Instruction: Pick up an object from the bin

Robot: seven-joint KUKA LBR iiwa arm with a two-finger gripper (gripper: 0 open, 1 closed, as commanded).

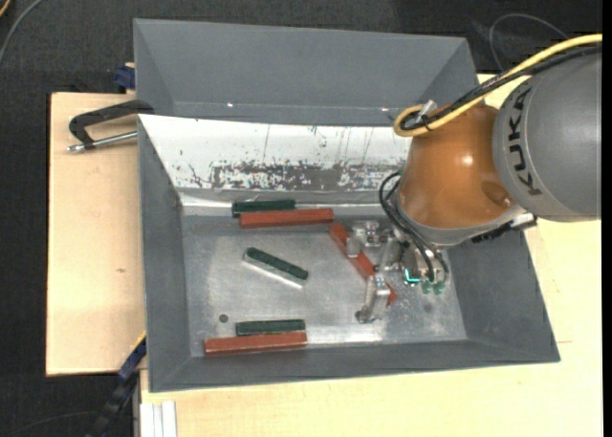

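Observation:
My gripper (369, 273) is low in the right half of the bin, under the orange wrist cover. It stands open, with one metal finger (363, 234) toward the back and the other (374, 303) toward the front. A long red bar (346, 244) lies slanted on the bin floor. Its right end runs in between the two fingers, and I cannot tell whether they touch it. A dark green bar with a pale edge (275, 265) lies loose to the left of the gripper, mid-floor.
Along the back wall lie a green bar (263, 206) and a long red bar (287, 219) side by side. Near the front wall a green bar (271, 328) lies against another red bar (253, 342). A small dark speck (223, 319) sits at the front left.

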